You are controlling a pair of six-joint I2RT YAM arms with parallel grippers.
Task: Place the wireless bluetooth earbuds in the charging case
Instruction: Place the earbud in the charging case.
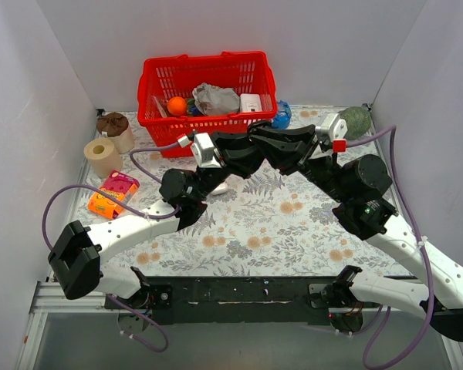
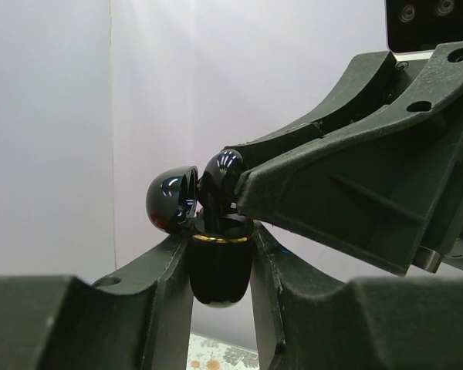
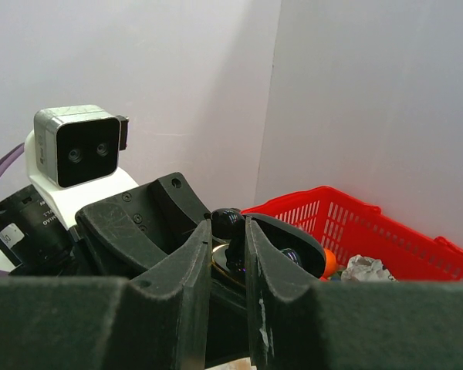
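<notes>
Left gripper point(image 2: 221, 245) is clamped on the case point(image 2: 220, 274), jaws narrow against its two sides, holding it upright with the mouth up, clear of the table. On my left wrist view the lid point(image 2: 172, 202) hangs open to the left, and a gold rim shows around the mouth. Right gripper point(image 3: 228, 231) reaches in from the right, jaws nearly together on an earbud point(image 2: 222, 173). The earbud sits right at the case's mouth, and I cannot tell whether it is seated. I cannot make out the second earbud. From the top camera I see both grippers meeting in mid-air above the floral table point(image 1: 293, 223), just in front of a red basket point(image 1: 208, 58). A paper roll point(image 1: 102, 154) and an orange packet point(image 1: 112, 194) lie well off to the left.
</notes>
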